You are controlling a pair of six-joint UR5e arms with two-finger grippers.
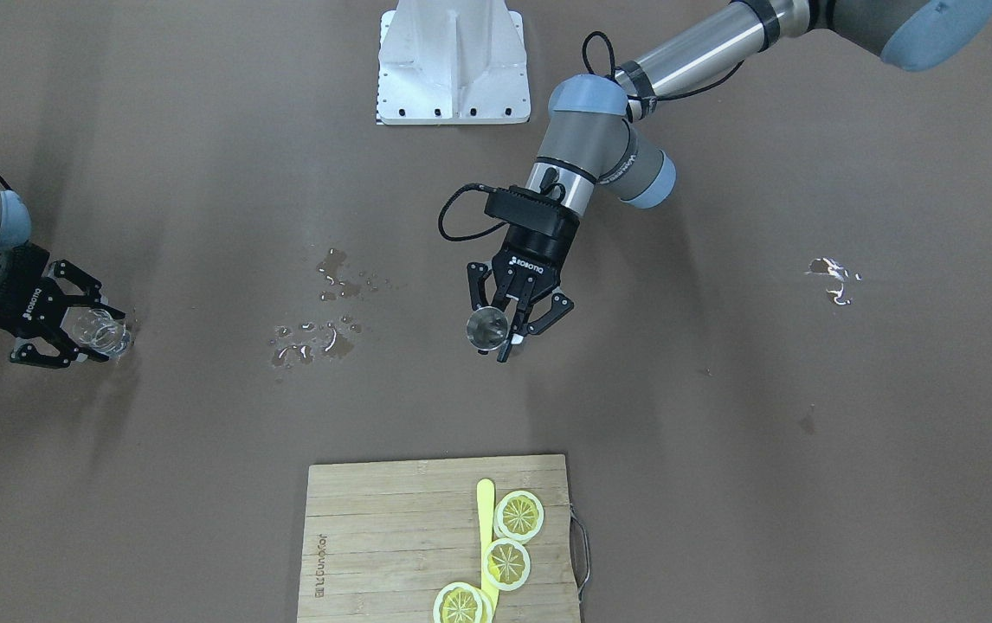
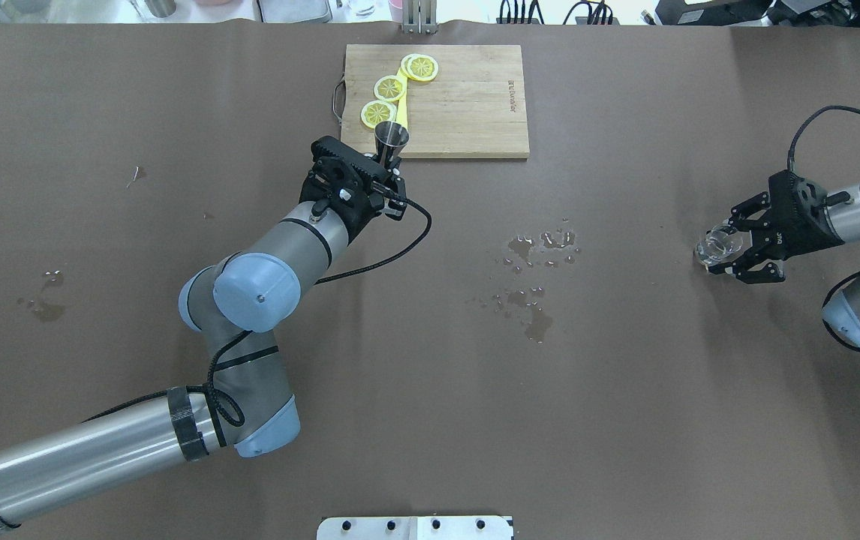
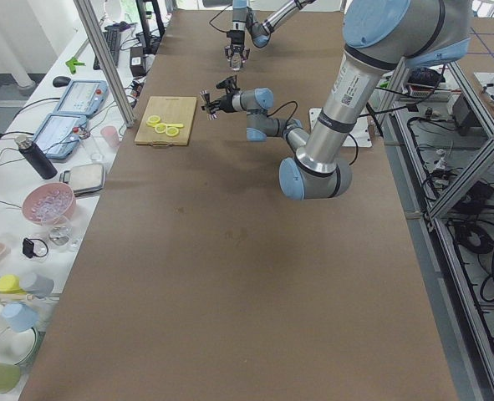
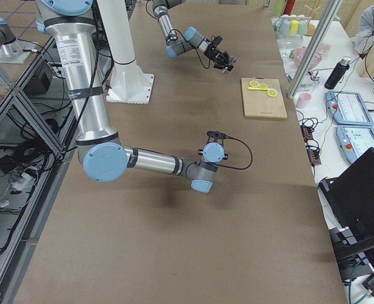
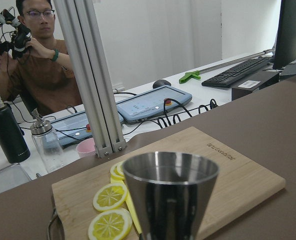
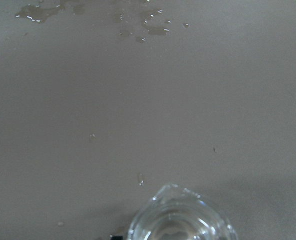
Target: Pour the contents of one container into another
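A steel jigger [image 1: 487, 329] stands upright in my left gripper [image 1: 500, 333], which is shut on its lower cone above the table. From overhead the jigger [image 2: 392, 139] sits just short of the cutting board's near edge, with the left gripper [image 2: 392, 161] below it. The left wrist view shows the jigger [image 5: 170, 192] close up, rim level; whatever it holds is hidden. At the far side of the table my right gripper [image 2: 723, 251] is closing on a small clear glass [image 2: 717, 244], low over the table. That glass [image 6: 180, 220] shows at the bottom of the right wrist view.
A bamboo cutting board [image 2: 467, 105] carries three lemon slices [image 2: 389, 88] and a yellow strip. Spilled water [image 2: 531, 285] lies mid-table between the arms, and smaller wet spots [image 2: 43, 304] lie on the left. A white base plate [image 1: 453, 65] sits at the robot's side. A person [image 5: 35, 65] sits beyond the table.
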